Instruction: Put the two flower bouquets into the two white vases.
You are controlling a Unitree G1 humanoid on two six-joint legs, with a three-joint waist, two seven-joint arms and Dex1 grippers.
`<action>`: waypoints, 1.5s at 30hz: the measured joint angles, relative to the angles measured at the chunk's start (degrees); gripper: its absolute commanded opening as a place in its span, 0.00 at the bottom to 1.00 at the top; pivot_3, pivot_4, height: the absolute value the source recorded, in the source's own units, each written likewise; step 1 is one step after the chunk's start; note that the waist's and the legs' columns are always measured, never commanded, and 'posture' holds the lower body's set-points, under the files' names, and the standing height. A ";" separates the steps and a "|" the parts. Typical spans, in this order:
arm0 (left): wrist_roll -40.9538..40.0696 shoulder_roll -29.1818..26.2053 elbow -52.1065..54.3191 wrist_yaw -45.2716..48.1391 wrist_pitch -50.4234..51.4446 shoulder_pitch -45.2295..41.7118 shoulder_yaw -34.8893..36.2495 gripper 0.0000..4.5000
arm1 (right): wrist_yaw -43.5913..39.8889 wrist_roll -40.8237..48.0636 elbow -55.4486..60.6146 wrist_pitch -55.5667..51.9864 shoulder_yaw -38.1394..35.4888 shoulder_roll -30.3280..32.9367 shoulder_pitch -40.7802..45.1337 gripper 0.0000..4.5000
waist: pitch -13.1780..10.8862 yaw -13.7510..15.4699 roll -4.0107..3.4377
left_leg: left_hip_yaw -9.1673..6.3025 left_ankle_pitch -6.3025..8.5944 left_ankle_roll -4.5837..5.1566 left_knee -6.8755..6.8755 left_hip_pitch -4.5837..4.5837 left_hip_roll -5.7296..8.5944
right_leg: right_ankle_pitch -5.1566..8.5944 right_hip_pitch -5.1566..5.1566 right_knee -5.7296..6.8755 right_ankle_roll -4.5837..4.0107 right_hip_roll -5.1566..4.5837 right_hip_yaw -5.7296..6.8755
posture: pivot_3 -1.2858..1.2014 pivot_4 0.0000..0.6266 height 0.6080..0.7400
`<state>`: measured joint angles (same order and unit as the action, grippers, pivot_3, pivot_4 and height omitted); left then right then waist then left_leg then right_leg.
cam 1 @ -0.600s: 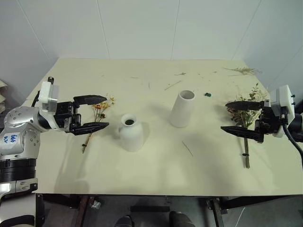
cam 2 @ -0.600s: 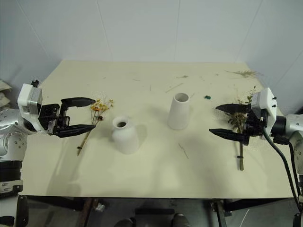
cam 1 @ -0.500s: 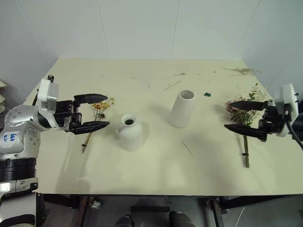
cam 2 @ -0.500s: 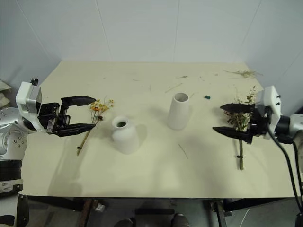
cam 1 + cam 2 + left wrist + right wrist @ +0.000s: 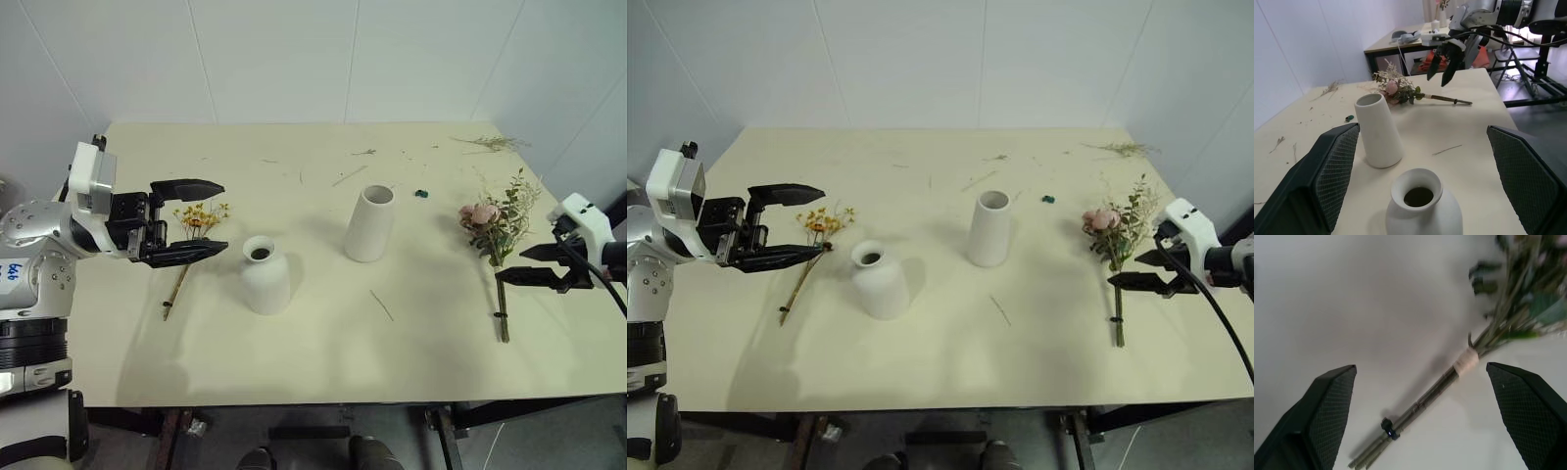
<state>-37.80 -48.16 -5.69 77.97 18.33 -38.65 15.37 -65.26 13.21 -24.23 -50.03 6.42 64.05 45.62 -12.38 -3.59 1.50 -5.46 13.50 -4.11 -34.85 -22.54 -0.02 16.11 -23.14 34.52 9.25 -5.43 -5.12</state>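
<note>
Pink rose bouquet (image 5: 495,221) lies flat on the counter (image 5: 323,333) below my right jaws (image 5: 538,264), spread empty. It looks light and crushable; I would pinch the taped stems (image 5: 1466,361), not the blooms.

Bright, even overhead light.
You get soft shadows under both vases (image 5: 266,276); your right wrist view blurs the rose bunch (image 5: 1518,289).
</note>
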 measured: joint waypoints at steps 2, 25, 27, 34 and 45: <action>-0.15 -0.24 1.71 -0.82 0.32 1.19 0.51 0.99 | 2.16 -2.95 -3.64 -1.56 2.61 -1.83 3.66 1.00 | 0.00 0.12 0.00 | 0.00 0.00 0.00 -0.07 -0.25 0.00 | 0.01 -0.32 0.19 -0.01 0.01 0.00 | 0.52 0.24 1.00; -2.60 0.13 12.19 -16.33 9.25 6.54 3.28 1.00 | 12.94 -15.64 -41.80 6.20 4.28 -17.57 22.77 0.12 | -0.01 0.37 -0.02 | -0.09 -0.08 -0.02 -0.32 -0.55 0.09 | -0.02 -0.54 0.54 0.10 0.01 0.01 | 0.52 0.24 1.00; -2.28 0.67 10.77 -17.30 9.83 4.96 1.97 1.00 | 12.96 -15.20 -41.68 6.03 3.05 -17.60 22.77 0.01 | -0.01 0.26 -0.02 | -0.09 -0.08 -0.02 -0.31 -0.55 0.09 | -0.03 -0.55 0.54 0.11 0.01 0.01 | 0.52 0.24 1.00; 1.24 3.23 4.79 -20.05 9.28 0.46 -2.28 1.00 | 15.72 -6.05 -28.38 12.12 -12.61 -18.39 16.49 0.01 | -0.02 -0.04 -0.04 | -0.08 -0.08 -0.02 -0.21 -0.59 0.07 | -0.02 -0.60 0.50 0.12 0.02 0.00 | 0.52 0.24 1.00; 4.23 7.31 -1.66 -18.36 7.25 -5.81 -6.58 1.00 | 26.82 15.29 7.11 23.84 -32.58 -30.51 15.42 0.01 | -0.04 0.42 -0.08 | -0.15 -0.11 -0.05 -0.31 -0.59 0.08 | -0.02 -0.59 0.69 0.14 0.01 0.02 | 0.52 0.24 1.00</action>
<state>-33.57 -40.85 -7.36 59.61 25.58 -44.47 8.79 -38.44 28.50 -17.12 -26.19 -26.16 33.53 61.04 -12.42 -3.17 1.43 -5.61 13.39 -4.16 -35.17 -23.13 0.06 16.09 -23.73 35.21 9.39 -5.42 -5.09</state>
